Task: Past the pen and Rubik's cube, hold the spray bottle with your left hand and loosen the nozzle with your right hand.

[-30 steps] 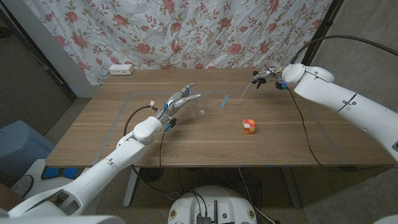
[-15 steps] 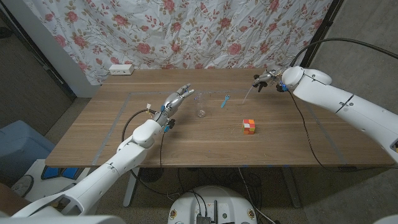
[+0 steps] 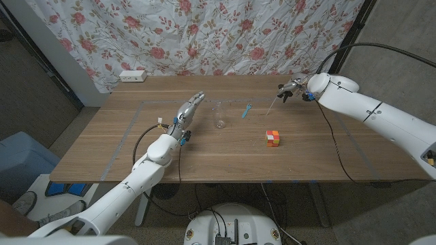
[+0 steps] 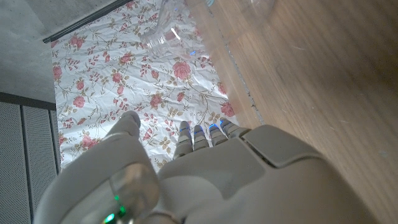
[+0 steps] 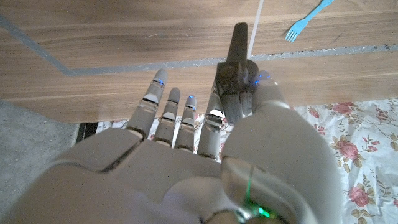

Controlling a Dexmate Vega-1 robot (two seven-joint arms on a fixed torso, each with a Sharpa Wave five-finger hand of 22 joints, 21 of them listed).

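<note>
The clear spray bottle (image 3: 219, 116) stands upright without its nozzle near the table's middle, and its body (image 4: 166, 28) is also in the left wrist view. My left hand (image 3: 186, 112) is just left of it, apart from it, fingers stretched out and holding nothing. My right hand (image 3: 294, 87) is raised over the far right of the table and pinches the black nozzle (image 5: 238, 65), whose thin white tube (image 3: 272, 103) hangs down. A small blue fork-shaped utensil (image 3: 246, 109) lies between bottle and nozzle. The Rubik's cube (image 3: 273, 138) sits nearer the front.
A white power strip (image 3: 133, 76) lies at the table's far left edge, in front of a floral curtain (image 3: 204, 34). Grey tape lines (image 3: 143, 103) mark a rectangle on the wooden table (image 3: 204, 156).
My left hand has drawn back to the left from the bottle. The right hand has shifted slightly with the nozzle.
</note>
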